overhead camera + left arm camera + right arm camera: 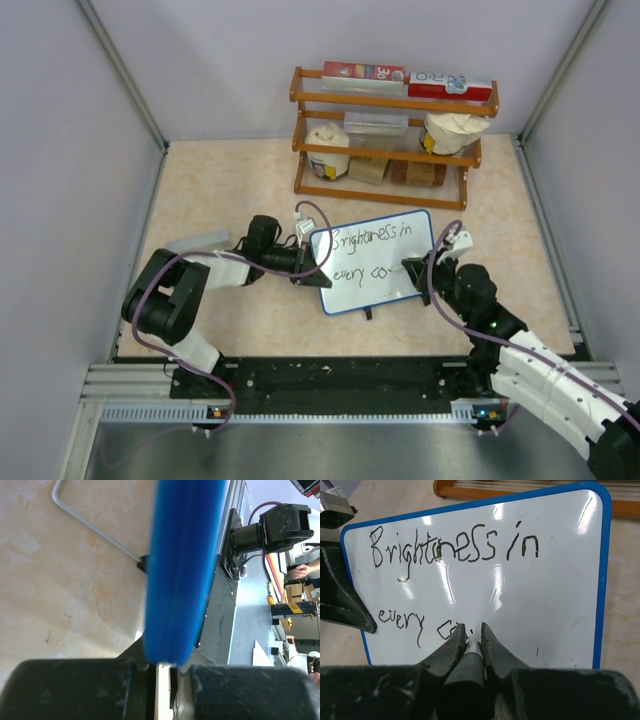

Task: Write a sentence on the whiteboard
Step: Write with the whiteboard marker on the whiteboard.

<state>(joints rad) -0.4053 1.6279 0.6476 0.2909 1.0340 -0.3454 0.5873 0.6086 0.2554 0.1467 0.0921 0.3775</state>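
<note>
Clenching a marker [465, 680] at the whiteboard [560, 590], the right gripper [471, 629] had room to finish the sentence [470, 550] rightward along the lower line.

Glossy white on the face of the whiteboard [375, 262], thin blue along its edge, a vivid blue in the left wrist view. Black handwritten lettering for the sentence [455, 550], in two lines. Matte black with pale scuffs on the left tool [162, 672] and the right tool [472, 635]. Dark grey on the marker [466, 680], paler at its tip. Beige with faint marbled blotches across the surface [230, 190]. Orange-brown wood on the far rack [395, 105]; red and white boxes [405, 78] on top, cream-white bags [328, 140] below. Purple on the cables [134, 318]. Black with white links on the left arm [165, 300] and the right arm [545, 380].
</note>
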